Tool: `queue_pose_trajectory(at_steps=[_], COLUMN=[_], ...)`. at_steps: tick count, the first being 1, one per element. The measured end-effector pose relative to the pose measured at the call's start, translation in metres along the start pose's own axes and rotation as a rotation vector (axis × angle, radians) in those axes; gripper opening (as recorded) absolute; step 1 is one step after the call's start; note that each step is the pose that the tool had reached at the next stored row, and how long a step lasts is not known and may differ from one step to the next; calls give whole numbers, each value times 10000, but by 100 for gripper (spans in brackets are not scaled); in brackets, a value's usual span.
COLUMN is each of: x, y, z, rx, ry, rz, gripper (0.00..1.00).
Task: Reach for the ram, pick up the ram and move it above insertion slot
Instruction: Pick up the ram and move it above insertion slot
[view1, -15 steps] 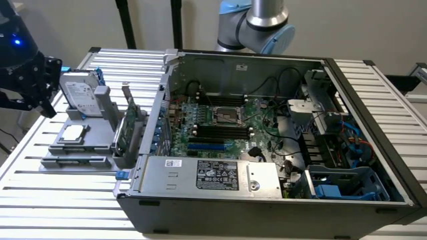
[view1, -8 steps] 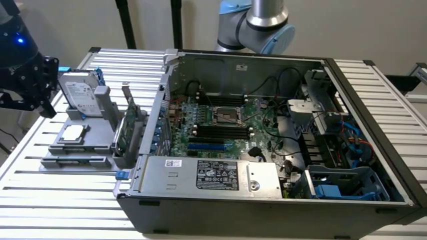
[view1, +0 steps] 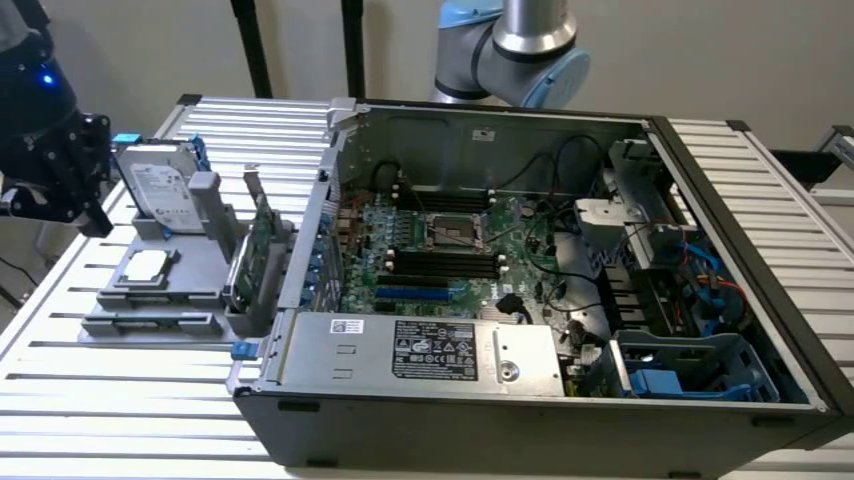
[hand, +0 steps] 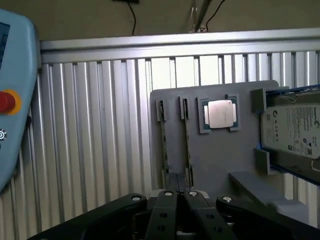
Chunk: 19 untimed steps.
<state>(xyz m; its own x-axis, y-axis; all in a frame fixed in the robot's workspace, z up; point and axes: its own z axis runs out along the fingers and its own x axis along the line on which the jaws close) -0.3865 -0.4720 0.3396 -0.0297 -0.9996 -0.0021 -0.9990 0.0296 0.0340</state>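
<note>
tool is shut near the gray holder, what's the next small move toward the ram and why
Probably open the tool before closing in. Its fingers are pressed together and hold nothing, while the ram stands on edge in the gray holder, beside the processor, apart from the tool. Shut fingers could not straddle the thin stick.

HDD (hand: 292, 131) cut off at frame edge; ram (hand: 186, 145) near end hidden behind pincer (hand: 178, 194).
</note>
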Motion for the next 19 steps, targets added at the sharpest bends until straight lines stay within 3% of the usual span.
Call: queue_pose_trajectory(at_steps=[5,11,16,19], x=[0,0,1,5], y=[0,1,12,11], z=[17,47,57,92], rx=[19,107,121,122], ry=[-1,-119,-172,-185], rz=[-913,-1787,-1846,-1845], gripper=[11,11,12,24])
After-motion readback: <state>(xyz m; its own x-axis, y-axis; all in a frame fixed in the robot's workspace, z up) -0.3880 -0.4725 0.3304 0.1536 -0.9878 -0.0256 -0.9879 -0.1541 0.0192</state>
